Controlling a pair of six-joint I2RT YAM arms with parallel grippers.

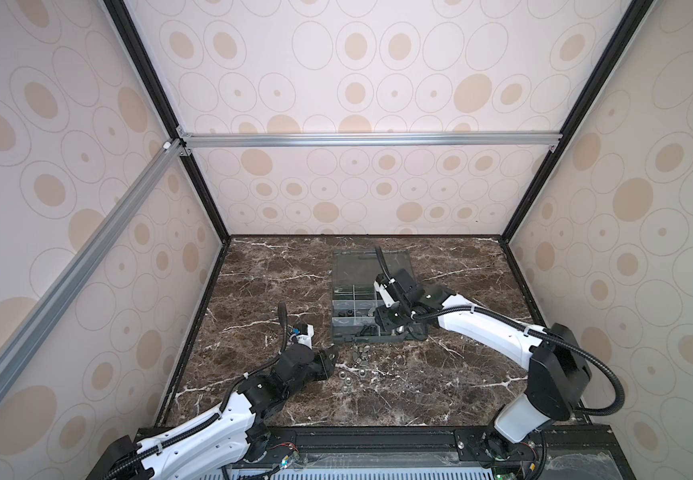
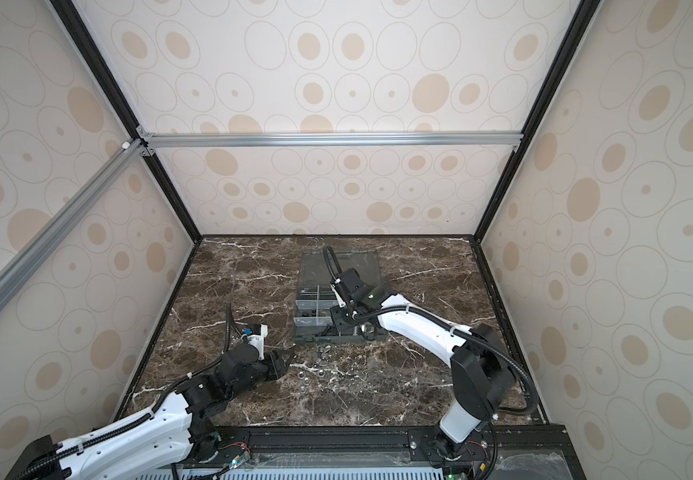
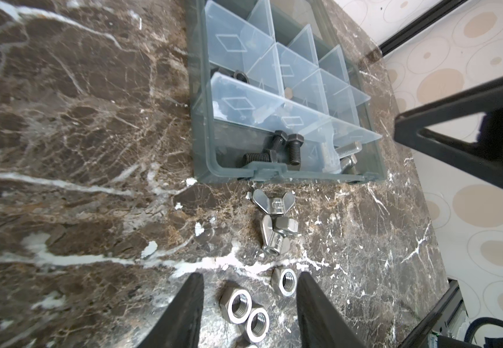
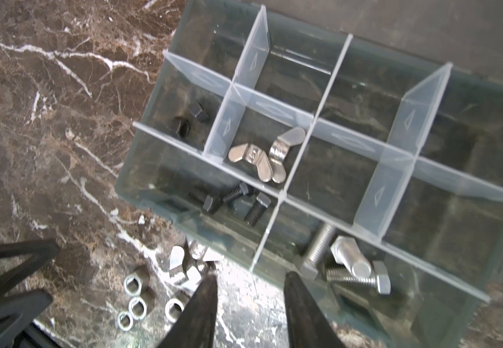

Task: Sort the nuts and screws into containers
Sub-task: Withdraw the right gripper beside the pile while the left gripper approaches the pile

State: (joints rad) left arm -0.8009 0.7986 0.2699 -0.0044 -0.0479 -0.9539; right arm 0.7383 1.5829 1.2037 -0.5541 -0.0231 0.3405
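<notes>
Sorting well along: screws boxed, some nuts loose on the bench (image 3: 63,150)

In the box (image 3: 205,120), three black screws (image 4: 229,199) share a near compartment, silver screws (image 4: 349,265) fill the one beside it, two boxed wing nuts (image 4: 262,156) and two black nuts (image 4: 189,120) sit in the row behind. Left to sort, just outside the box's near wall: loose wing nuts (image 3: 274,223) and several hex nuts (image 3: 244,307), perhaps more hidden under the arm. The left tool (image 3: 250,274) is low over those hex nuts, jaws parted and empty, straddling them. The right tool (image 4: 251,272) hangs over the box's near edge, jaws apart, holding nothing
</notes>
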